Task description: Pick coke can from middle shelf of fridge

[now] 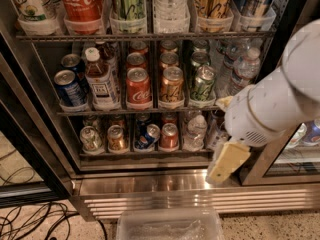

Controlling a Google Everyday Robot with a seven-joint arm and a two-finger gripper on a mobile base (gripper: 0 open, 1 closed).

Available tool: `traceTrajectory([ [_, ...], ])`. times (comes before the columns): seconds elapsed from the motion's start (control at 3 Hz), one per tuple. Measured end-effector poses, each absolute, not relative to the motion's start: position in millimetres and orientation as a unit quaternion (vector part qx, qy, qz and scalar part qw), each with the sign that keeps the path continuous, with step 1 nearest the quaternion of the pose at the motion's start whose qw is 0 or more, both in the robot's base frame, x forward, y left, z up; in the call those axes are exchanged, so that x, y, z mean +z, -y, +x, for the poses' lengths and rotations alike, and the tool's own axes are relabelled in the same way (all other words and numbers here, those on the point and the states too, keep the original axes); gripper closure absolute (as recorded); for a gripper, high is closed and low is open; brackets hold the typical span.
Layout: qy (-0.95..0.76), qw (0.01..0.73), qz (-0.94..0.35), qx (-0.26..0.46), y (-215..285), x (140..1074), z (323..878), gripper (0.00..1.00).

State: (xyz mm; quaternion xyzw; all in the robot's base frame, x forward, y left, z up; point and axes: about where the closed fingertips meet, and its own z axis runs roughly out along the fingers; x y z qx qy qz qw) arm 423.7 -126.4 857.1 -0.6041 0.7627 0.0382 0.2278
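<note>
The coke can, red with white script and a silver top, stands upright at the front of the middle shelf of the fridge, in a clear tray. Another red can stands behind it. My gripper hangs from the white arm that comes in from the right. It is low, in front of the fridge's lower right corner, to the right of and below the coke can and apart from it. It holds nothing that I can see.
A copper-orange can, a green can, a blue can and a bottle flank the coke can. A large Coca-Cola container stands on the top rack. A clear bin and cables lie on the floor.
</note>
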Motion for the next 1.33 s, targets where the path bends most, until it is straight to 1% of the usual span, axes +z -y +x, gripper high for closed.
traceTrajectory([
  [0.33,-0.751,0.258,-0.603,0.075,87.0,838.6,420.6,0.0],
  [0.67,-0.731,0.274,-0.617,0.099,60.7,836.6,414.6,0.0],
  [1.0,-0.73,0.275,-0.618,0.101,59.3,837.4,414.2,0.0],
  [1.33,-0.726,0.3,-0.611,0.096,53.0,837.1,412.0,0.0],
])
